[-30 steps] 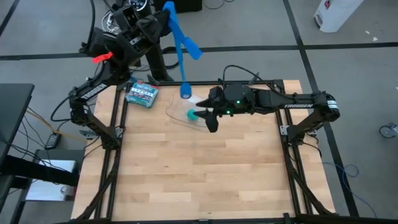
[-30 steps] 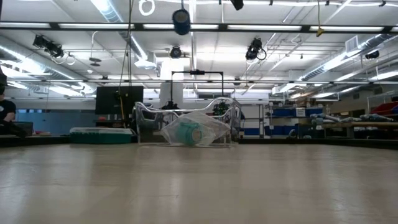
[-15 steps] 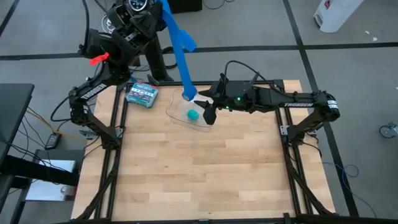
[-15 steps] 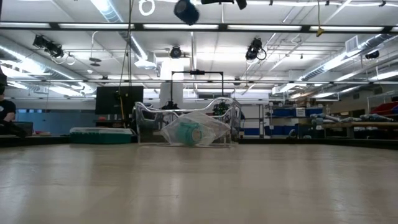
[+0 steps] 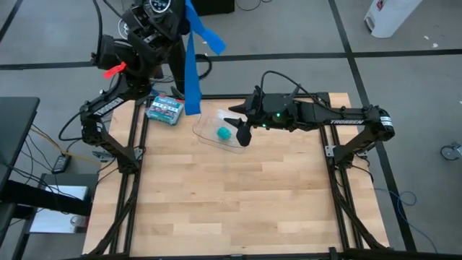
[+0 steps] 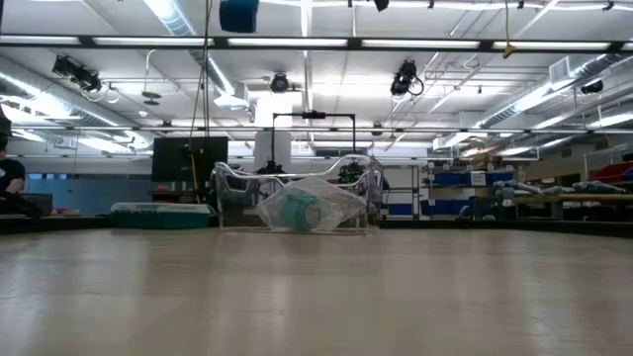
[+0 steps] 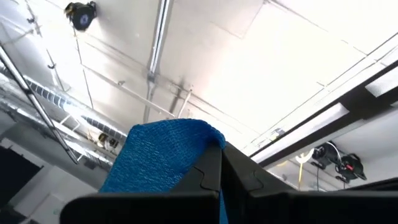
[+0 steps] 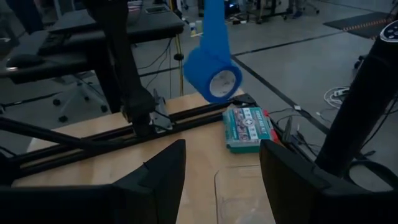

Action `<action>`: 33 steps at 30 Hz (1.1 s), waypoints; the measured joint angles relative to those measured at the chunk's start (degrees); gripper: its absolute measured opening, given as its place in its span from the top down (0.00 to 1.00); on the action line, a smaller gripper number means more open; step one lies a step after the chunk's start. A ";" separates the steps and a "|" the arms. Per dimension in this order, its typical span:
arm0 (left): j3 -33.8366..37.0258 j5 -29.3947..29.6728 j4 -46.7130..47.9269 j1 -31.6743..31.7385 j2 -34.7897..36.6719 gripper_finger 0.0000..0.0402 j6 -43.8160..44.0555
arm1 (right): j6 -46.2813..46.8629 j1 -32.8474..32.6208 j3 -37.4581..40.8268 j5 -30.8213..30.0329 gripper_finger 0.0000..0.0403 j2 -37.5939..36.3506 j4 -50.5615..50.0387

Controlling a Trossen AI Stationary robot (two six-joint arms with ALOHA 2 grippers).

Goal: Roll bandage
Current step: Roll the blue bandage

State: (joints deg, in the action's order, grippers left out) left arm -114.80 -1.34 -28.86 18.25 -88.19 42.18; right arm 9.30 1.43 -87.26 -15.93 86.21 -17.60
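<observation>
The right tool [image 5: 234,124] hovers spread over the clear bag [image 5: 216,133] on the counter [image 5: 231,195]. Farther back, the left tool [image 5: 182,22], raised high, pinches the bandage [image 5: 192,68], dangling, its rolled end [image 8: 212,68] off the counter.

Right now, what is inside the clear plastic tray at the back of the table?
A small teal roll lies in the tray. In the low view it looks wrapped in thin clear plastic, and whatever sits behind it is covered. The right gripper hangs over the tray, fingers open.
</observation>
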 joint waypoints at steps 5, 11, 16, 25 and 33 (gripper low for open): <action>-7.15 -3.14 8.86 -0.82 -2.64 0.99 -2.30 | 3.49 0.62 0.00 3.48 0.52 -0.01 -0.03; -18.52 -7.01 15.51 -1.46 -7.74 0.99 -4.39 | 3.63 1.03 -2.64 3.88 0.54 0.02 -1.53; -19.15 -7.30 14.51 -1.54 -9.33 0.99 -3.50 | 0.91 1.05 -5.67 2.57 0.55 0.02 -3.37; -19.31 -7.18 14.35 -1.54 -9.74 0.99 -5.28 | 1.05 0.89 -7.30 0.83 0.55 -0.02 -7.59; -19.44 -4.33 14.43 -1.83 -9.74 0.99 -5.99 | 4.41 0.73 -7.30 1.14 0.56 -0.02 -12.61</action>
State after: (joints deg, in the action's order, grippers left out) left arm -134.23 -5.67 -14.42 16.42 -97.93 36.18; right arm 13.71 2.16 -94.56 -14.79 86.19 -30.22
